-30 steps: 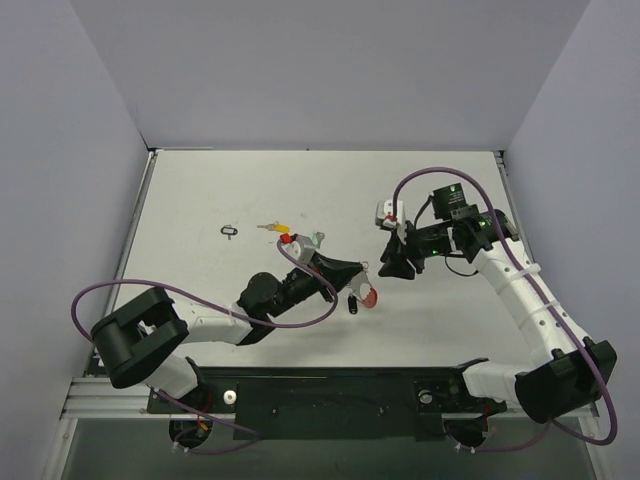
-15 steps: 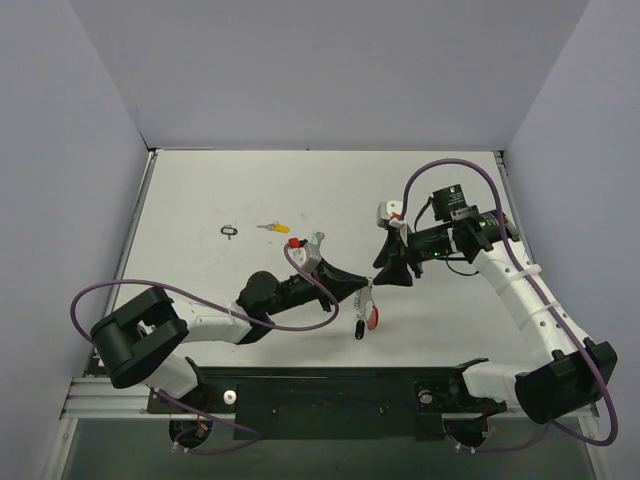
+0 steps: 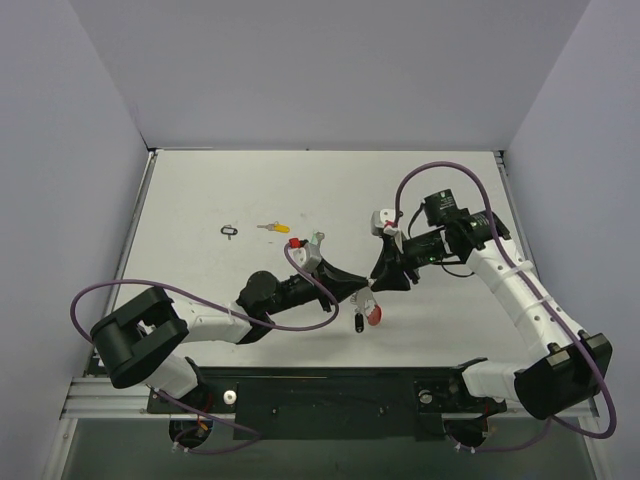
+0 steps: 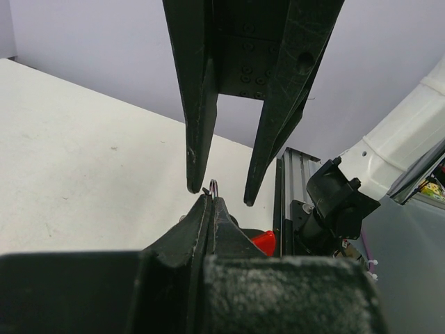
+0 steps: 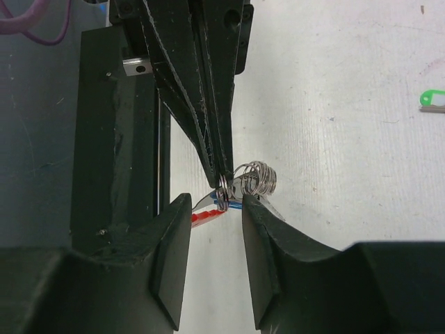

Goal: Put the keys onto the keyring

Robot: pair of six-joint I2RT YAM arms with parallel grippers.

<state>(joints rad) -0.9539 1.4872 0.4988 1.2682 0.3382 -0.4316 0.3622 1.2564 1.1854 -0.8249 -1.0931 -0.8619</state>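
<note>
Your left gripper (image 4: 211, 197) is pinching the keyring (image 5: 254, 178), which is looking light, stiff and slippery. Your right gripper (image 5: 214, 203) is hovering spread; grip bare wire.

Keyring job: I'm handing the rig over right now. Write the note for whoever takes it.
Left gripper: shut on the keyring, holding it up.
Right gripper: open, fingers either side of the ring, gripping nothing.
Keys: yellow-tagged key and a green tag lie loose on the table. A blue tag shows at the ring; threaded or not, unclear.
Done: ring picked up.
Left: thread the loose keys.
</note>
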